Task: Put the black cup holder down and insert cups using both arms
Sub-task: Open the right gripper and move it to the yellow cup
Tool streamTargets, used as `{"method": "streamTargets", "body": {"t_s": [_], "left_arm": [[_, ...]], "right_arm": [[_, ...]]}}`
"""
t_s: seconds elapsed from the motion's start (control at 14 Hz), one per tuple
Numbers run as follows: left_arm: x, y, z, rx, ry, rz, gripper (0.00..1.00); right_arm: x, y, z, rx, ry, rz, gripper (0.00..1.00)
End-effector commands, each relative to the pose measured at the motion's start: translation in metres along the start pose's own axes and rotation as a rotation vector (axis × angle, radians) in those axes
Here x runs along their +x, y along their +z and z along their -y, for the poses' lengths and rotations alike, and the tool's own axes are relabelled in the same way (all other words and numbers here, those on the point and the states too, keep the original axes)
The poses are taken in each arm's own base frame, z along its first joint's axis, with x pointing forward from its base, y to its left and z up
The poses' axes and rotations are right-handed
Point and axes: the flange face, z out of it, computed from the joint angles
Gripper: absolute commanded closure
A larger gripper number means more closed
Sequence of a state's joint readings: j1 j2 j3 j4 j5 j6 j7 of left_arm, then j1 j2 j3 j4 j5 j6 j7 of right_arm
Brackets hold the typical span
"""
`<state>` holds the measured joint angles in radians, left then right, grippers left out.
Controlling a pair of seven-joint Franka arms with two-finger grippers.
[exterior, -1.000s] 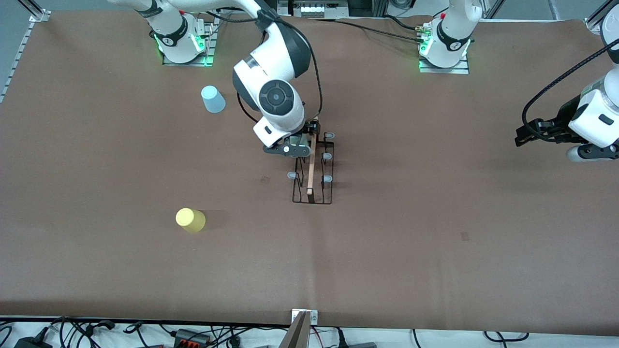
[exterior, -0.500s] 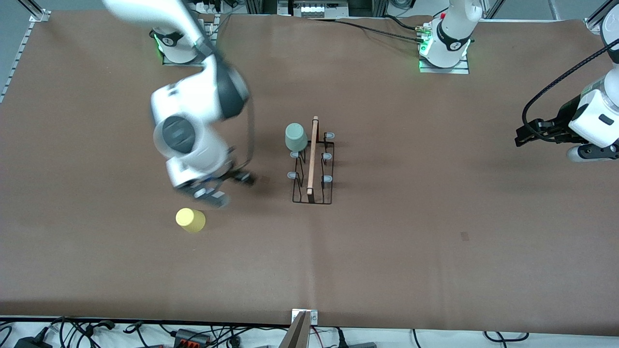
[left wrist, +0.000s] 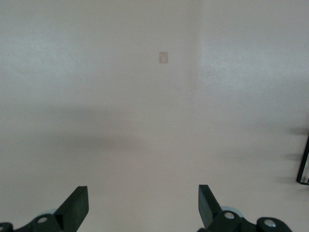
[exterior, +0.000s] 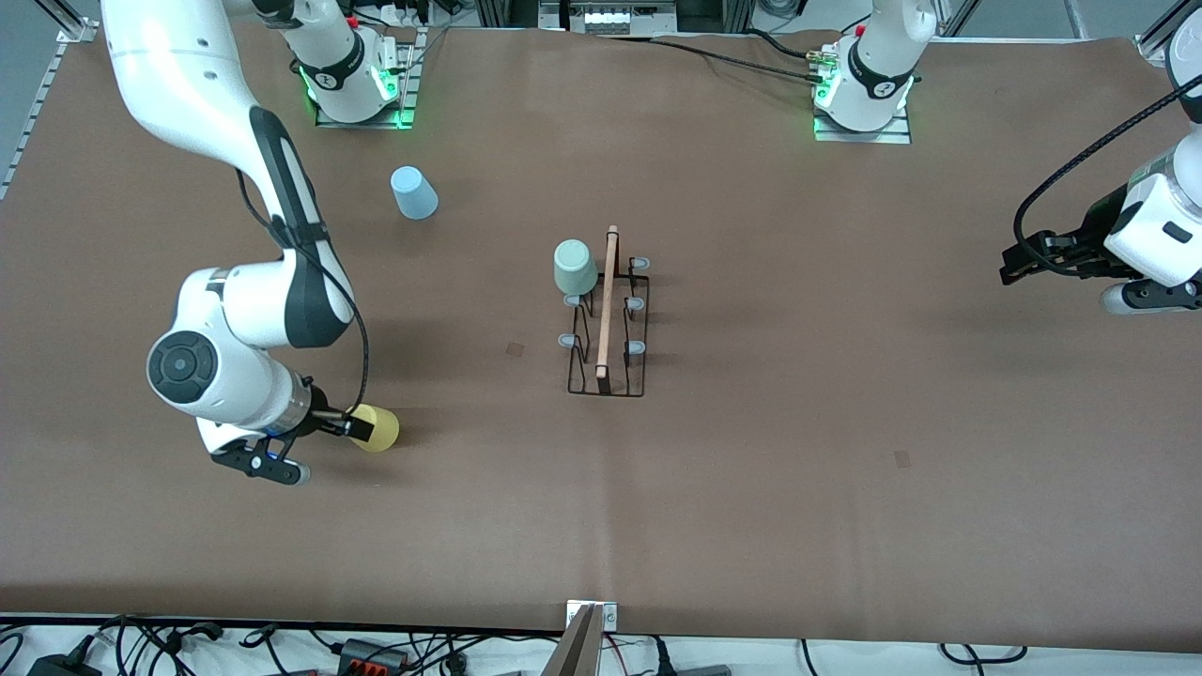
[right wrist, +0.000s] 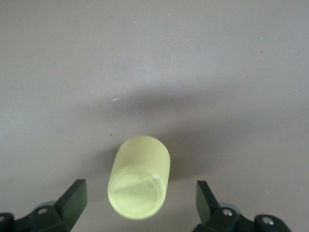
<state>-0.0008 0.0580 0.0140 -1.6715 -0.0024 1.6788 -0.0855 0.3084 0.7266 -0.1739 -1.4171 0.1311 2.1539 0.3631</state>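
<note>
One mint green cup (exterior: 574, 267) now sits upside down on a peg of the black cup holder (exterior: 608, 319), at the rack's end farther from the front camera; a second ago the right gripper (exterior: 331, 427) was working over that very spot, and it has since swung away toward the right arm's end of the table. It is now moving in above the yellow cup (right wrist: 139, 177), fingers (right wrist: 72, 199) spread wide, the cup lying between them in the right wrist view and touched by neither. The yellow cup is upside down on the brown table (exterior: 845, 469), nearer the front camera than the rack, where it stood before. The light blue cup (exterior: 413, 192), also inverted, has not moved either. The left gripper (left wrist: 143, 205) waits above bare table at the left arm's end, fingers (left wrist: 208, 204) apart and empty, unchanged over the second.
</note>
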Motion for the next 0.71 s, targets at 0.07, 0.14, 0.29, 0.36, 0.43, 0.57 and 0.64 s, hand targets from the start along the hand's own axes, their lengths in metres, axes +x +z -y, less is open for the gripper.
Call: {"method": "streamTargets", "body": {"t_s": [0.07, 0.14, 0.29, 0.36, 0.43, 0.57, 0.64], "left_arm": [[-0.002, -0.005, 0.002, 0.014, 0.019, -0.013, 0.00], [-0.002, -0.005, 0.002, 0.014, 0.019, -0.013, 0.00], [-0.002, -0.005, 0.002, 0.014, 0.019, -0.013, 0.00], [-0.002, -0.005, 0.002, 0.014, 0.019, -0.013, 0.00], [-0.002, -0.005, 0.002, 0.014, 0.019, -0.013, 0.00], [-0.002, -0.005, 0.003, 0.012, 0.019, -0.013, 0.00], [-0.002, -0.005, 0.004, 0.013, 0.017, -0.013, 0.00]], "right_arm": [[0.005, 0.013, 0.015, 0.018, -0.069, -0.004, 0.00], [0.003, 0.019, 0.016, 0.014, -0.087, 0.003, 0.00], [0.001, 0.028, 0.018, 0.011, -0.139, 0.018, 0.00], [-0.001, 0.032, 0.020, 0.011, -0.182, 0.023, 0.00], [-0.002, 0.039, 0.019, 0.007, -0.216, 0.033, 0.00], [-0.003, 0.044, 0.019, 0.004, -0.223, 0.041, 0.00], [-0.002, 0.045, 0.017, 0.003, -0.223, 0.044, 0.17]]}}
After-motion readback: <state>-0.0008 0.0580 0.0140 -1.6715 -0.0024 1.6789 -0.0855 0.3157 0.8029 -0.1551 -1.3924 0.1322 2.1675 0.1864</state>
